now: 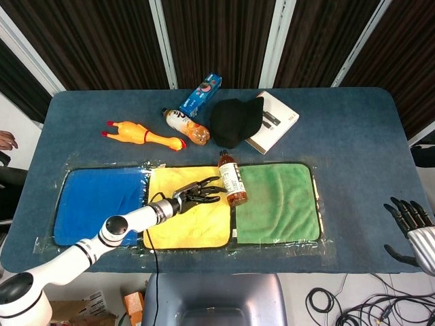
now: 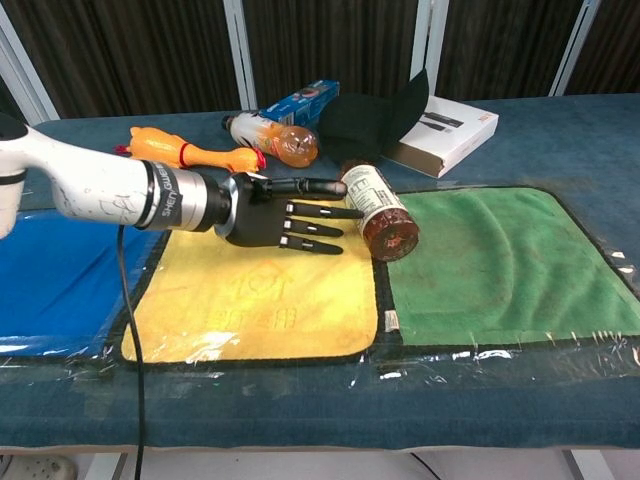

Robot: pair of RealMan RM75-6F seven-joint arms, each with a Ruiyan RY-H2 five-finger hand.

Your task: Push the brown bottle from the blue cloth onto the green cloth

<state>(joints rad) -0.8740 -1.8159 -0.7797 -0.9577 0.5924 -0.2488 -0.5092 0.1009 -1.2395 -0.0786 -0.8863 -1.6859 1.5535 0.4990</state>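
**Inspector:** Your brown bottle [image 2: 380,212] lies on its side across the seam between the yellow cloth [image 2: 250,300] and the green cloth [image 2: 500,265]. In the head view its cap points to 11 o'clock and its base to 5 o'clock, with the base end over the green cloth's left edge [image 1: 232,186]. The blue cloth [image 1: 95,204] sits well apart, at 9 o'clock from the bottle.

**Operator:** And the hand against it?

**Inspector:** Your left hand [image 2: 285,212] is just beside the bottle, at 9 o'clock from it, over the yellow cloth. The fingers [image 2: 325,212] are stretched out flat and slightly spread, pointing toward 3 o'clock at the bottle's side. The tips reach the label or stop a hair short; I cannot tell which. Nothing is gripped: the hand is extended and holds nothing.

**Operator:** Arm pose?

**Inspector:** The left forearm [image 2: 100,190] comes in low from 9 o'clock in the chest view, nearly level with the table [image 1: 353,129]. In the head view it runs from 7 o'clock up to the hand [image 1: 197,195].

**Operator:** The other side?

**Inspector:** Your right hand [image 1: 408,221] shows only in the head view, at 4 o'clock off the table's corner, fingers apart and pointing up, holding nothing.

**Operator:** Surroundings?

**Inspector:** At 12 o'clock from the cloths: a rubber chicken [image 1: 143,134], an orange drink bottle [image 1: 187,127], a blue box [image 1: 201,94], a black cap [image 1: 235,121] and a white box [image 1: 275,121].
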